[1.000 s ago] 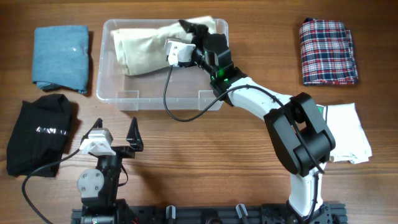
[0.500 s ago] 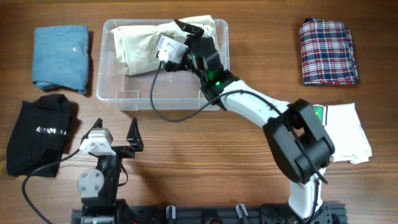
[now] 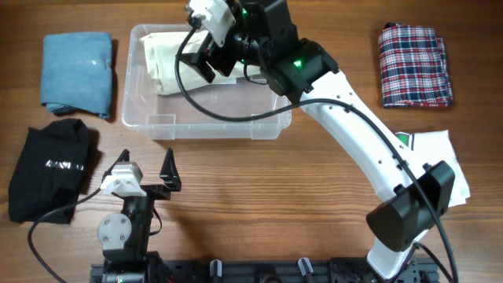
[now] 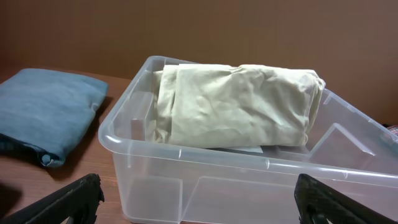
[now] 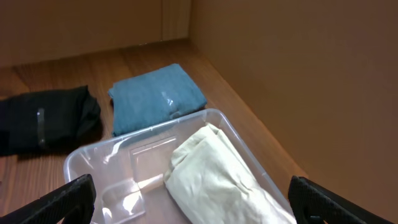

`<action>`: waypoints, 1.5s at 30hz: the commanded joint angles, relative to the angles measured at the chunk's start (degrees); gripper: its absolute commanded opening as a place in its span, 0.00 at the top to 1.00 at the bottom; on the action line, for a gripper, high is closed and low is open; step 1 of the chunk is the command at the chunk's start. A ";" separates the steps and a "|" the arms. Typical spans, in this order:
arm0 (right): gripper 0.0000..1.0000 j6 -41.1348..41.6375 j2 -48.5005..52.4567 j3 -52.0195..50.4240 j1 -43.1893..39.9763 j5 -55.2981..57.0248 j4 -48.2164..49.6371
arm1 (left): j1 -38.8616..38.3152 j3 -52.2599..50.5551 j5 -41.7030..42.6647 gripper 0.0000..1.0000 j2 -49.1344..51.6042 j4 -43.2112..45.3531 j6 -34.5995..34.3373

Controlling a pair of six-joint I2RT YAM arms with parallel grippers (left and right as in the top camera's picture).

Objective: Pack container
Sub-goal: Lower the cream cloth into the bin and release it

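1. Your right arm reaches from its base at the near right corner of the counter diagonally toward the far edge, with its wrist held high over the far side of the container (image 3: pixel 204 134).
2. Your left arm sits folded at the near edge, left of centre, and faces the container's near wall.
3. The right end effector (image 3: pixel 211 59) has its fingers spread wide with nothing between them. It hangs above the folded cream cloth (image 3: pixel 169 55) and looks clear of it.
4. The left end effector (image 3: pixel 146 161) is also spread apart and empty, close in front of the container but not touching it.
5. The container stands toward the far edge, left of centre, directly under the right end effector. The cream cloth lies inside it along the far wall.
6. A blue cloth (image 3: pixel 76 71) lies beside it near the far left corner.
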 commanded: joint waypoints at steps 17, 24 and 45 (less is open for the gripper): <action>0.02 5.31 15.30 0.15 -7.52 3.50 8.00 | 0.31 -0.28 -0.50 0.00 -0.42 -0.28 -0.31; 0.02 5.38 17.11 0.15 -7.56 3.52 5.01 | 0.31 -0.28 -0.50 0.00 -0.42 -0.28 -0.31; 0.02 4.79 1.90 0.17 -1.01 -4.11 -25.64 | 0.31 -0.28 -0.50 0.00 -0.42 -0.28 -0.31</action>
